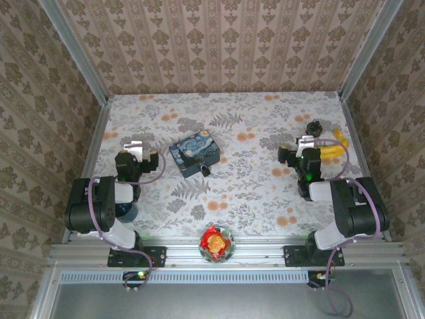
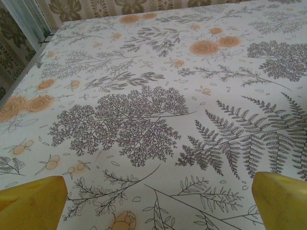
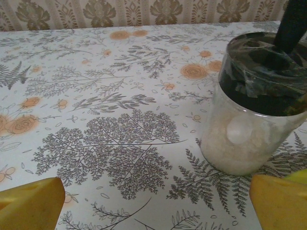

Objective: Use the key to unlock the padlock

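The padlock [image 1: 204, 171] is a tiny black-and-silver lock lying at the near right corner of the blue starry-night tin [image 1: 194, 153], mid-table. I cannot make out a key. My left gripper [image 1: 135, 145] hovers left of the tin, well apart from it. In the left wrist view it [image 2: 158, 208] is open, its yellow fingertips [image 2: 33, 201] wide apart over bare tablecloth. My right gripper [image 1: 305, 141] sits far right of the lock. It [image 3: 158, 208] is open too, with nothing between its fingertips [image 3: 31, 203].
A clear jar with a dark lid [image 3: 254, 100] stands just ahead and right of the right gripper, also seen from above [image 1: 313, 126]. A yellow object [image 1: 341, 139] lies by the right wall. A small bowl with a red-and-yellow item [image 1: 216, 242] sits at the near edge.
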